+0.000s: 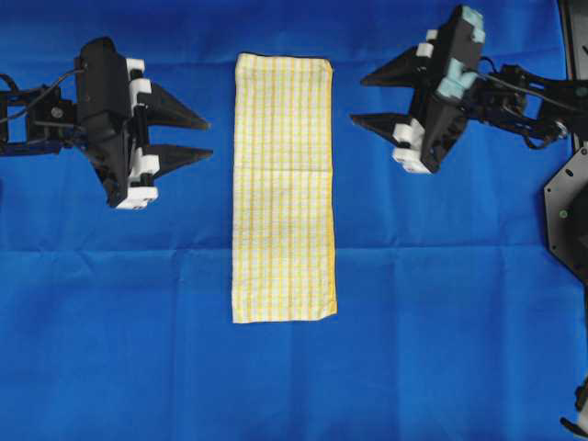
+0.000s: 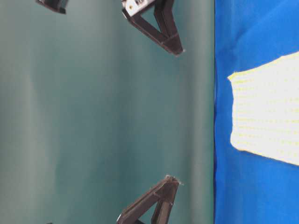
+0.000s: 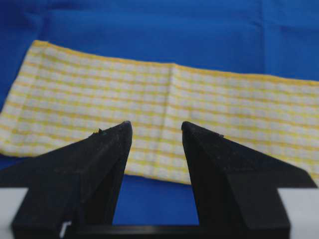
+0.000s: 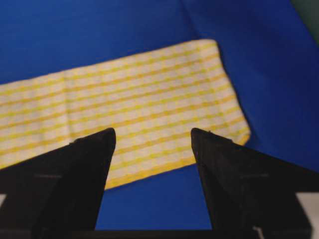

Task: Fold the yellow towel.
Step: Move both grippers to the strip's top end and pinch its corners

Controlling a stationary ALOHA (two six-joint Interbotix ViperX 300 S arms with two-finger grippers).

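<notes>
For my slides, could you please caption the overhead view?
Yellow towel flat between open left gripper and right gripper.

The overhead camera is looking straight down from well above, taking in the whole blue tabletop (image 1: 110, 349). The table-level camera is sitting low and rotated sideways, catching the cloth at 3 o'clock. Each wrist camera is looking closely past its own fingers (image 3: 107, 149) toward the yellow towel (image 1: 283, 184), the one thing all four views are sharing, the two facing from opposite sides.
</notes>
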